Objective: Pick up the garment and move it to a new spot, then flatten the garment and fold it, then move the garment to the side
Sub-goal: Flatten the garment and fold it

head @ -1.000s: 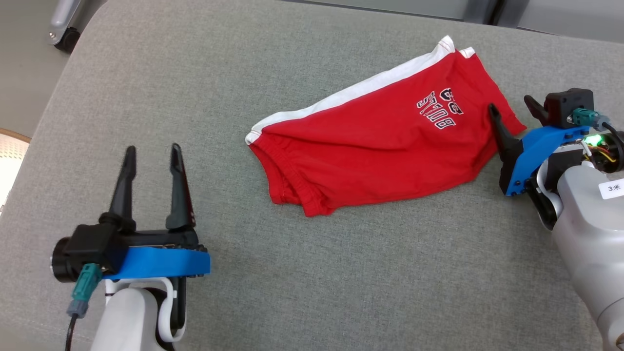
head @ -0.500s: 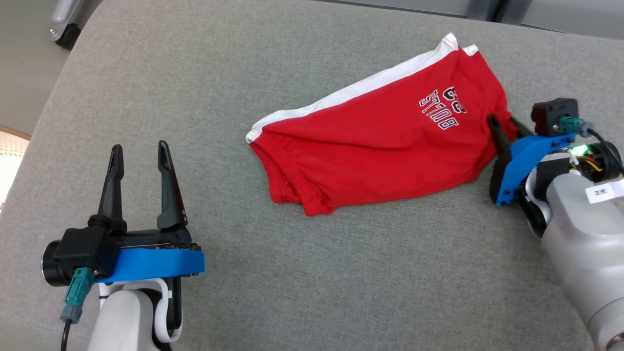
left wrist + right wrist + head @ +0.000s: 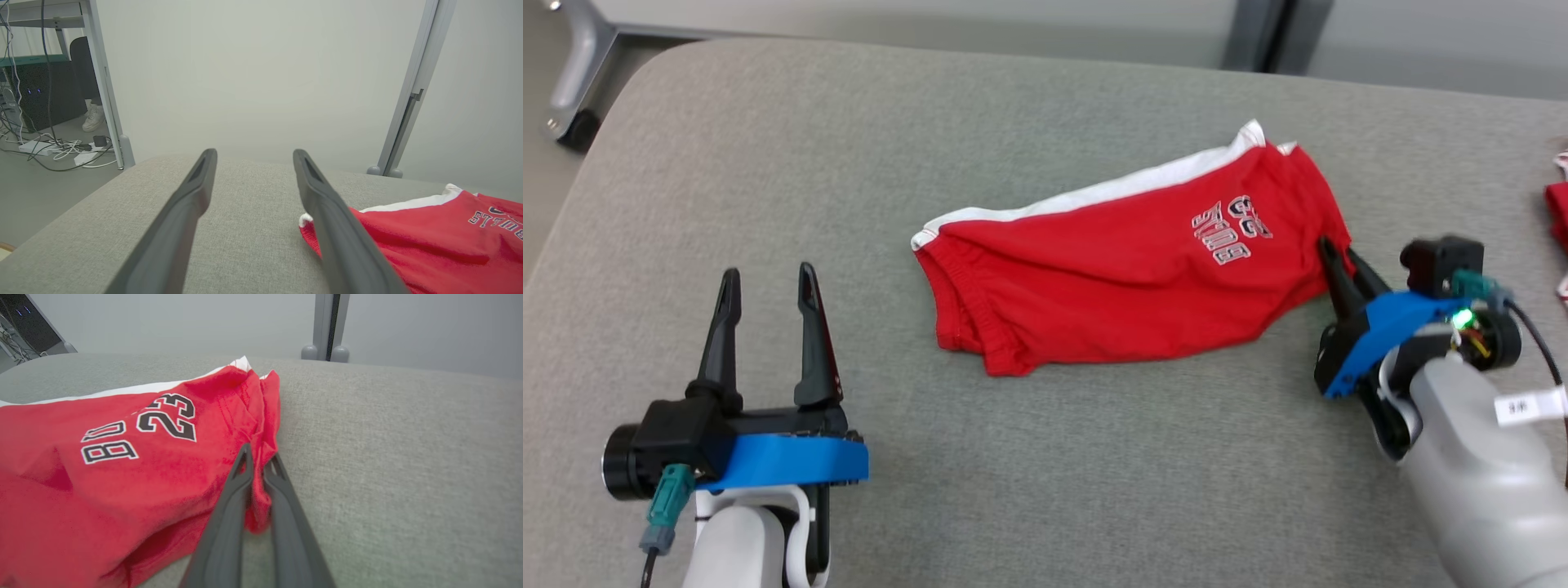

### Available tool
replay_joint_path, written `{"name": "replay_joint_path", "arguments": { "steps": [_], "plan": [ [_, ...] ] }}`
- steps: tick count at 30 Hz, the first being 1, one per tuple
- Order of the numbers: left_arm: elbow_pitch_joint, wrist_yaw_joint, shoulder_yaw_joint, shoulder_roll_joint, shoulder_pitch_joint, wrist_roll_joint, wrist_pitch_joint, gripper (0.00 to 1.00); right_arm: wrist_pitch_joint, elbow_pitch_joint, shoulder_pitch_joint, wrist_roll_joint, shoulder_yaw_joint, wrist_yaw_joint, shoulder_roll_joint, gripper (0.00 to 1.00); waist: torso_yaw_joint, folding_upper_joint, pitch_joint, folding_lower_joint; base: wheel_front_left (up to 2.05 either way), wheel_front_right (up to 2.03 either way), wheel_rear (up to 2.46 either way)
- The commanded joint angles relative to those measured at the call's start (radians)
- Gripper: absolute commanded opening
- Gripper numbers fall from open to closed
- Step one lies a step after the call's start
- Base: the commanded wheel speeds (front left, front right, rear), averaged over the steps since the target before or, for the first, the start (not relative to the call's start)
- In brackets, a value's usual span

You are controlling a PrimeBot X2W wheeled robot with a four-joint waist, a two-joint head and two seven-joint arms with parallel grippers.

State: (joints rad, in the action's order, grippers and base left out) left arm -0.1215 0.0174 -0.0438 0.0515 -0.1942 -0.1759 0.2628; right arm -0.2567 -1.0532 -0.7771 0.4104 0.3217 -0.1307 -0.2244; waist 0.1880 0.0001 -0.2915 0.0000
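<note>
On the grey table point(image 3: 1045, 474), the whole head view had shifted over the last second. That was put down to the camera moving, so the garment's lower place in frame was not logged as travel. The garment point(image 3: 1127, 269), red shorts with a white band, lay crumpled mid-table toward the right, band on the far side, print near the right end. The real change was at the right gripper point(image 3: 1339, 255). It had stood wide astride the right hem a second earlier and was now clamped. The right wrist view showed both fingers pinched on a gathered fold of that hem, red cloth bulging between them. The hem corner, flat before, was bunched at the tips. Judgement: grasp made, pick-up ready to start, with the cloth not yet raised off the table. With only one edge pinched, the rest would probably trail on lifting. The right forearm came in from the lower right, fingers low and angled up-left. The left gripper point(image 3: 768, 273) sat lower left, well apart from the garment, fingers spread and empty, posture unchanged. A small red item point(image 3: 1558, 212) was cut off at the right edge and could not be identified.
</note>
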Motion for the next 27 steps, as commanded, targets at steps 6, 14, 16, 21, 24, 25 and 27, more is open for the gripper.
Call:
{"name": "replay_joint_path", "arguments": {
  "steps": [6, 14, 16, 21, 24, 25, 27],
  "plan": [
    [-0.009, 0.007, 0.02, -0.001, 0.053, 0.027, 0.003, 1.0, -0.009, 0.161, 0.2, 0.047, -0.081, 0.0, 0.008, 0.0, -0.08, -0.0001, 0.071, 0.0, 0.0, 0.0, 0.0],
    [-0.01, 0.017, 0.041, -0.001, 0.109, 0.044, 0.003, 1.0, -0.009, 0.336, 0.452, 0.028, -0.256, 0.0, 0.02, 0.0, -0.121, -0.0001, 0.121, 0.0, 0.0, 0.0, 0.0],
    [-0.009, 0.02, 0.04, -0.001, 0.116, 0.045, 0.003, 1.0, -0.009, 0.358, 0.493, 0.019, -0.297, 0.0, 0.016, 0.0, -0.123, -0.0001, 0.126, 0.0, 0.0, 0.0, 0.0],
    [-0.013, 0.023, 0.028, -0.001, 0.121, 0.043, 0.003, 1.0, 0.021, 0.414, 0.549, -0.016, -0.377, 0.0, 0.02, 0.0, -0.122, -0.0001, 0.13, 0.0, 0.0, 0.0, 0.0],
    [-0.017, 0.026, 0.02, -0.001, 0.114, 0.042, 0.003, 1.0, 0.044, 0.453, 0.556, -0.04, -0.409, 0.0, 0.037, 0.0, -0.118, -0.0001, 0.13, 0.0, 0.0, 0.0, 0.0],
    [-0.018, 0.026, 0.017, -0.002, 0.112, 0.042, 0.003, 1.0, 0.048, 0.466, 0.555, -0.046, -0.415, 0.0, 0.043, 0.0, -0.116, -0.0001, 0.13, 0.0, 0.0, 0.0, 0.0],
    [-0.019, 0.025, 0.013, -0.002, 0.108, 0.041, 0.003, 1.0, 0.06, 0.498, 0.543, -0.059, -0.42, 0.0, 0.055, 0.0, -0.113, -0.0001, 0.129, 0.0, 0.0, 0.0, 0.0]
  ]
}}
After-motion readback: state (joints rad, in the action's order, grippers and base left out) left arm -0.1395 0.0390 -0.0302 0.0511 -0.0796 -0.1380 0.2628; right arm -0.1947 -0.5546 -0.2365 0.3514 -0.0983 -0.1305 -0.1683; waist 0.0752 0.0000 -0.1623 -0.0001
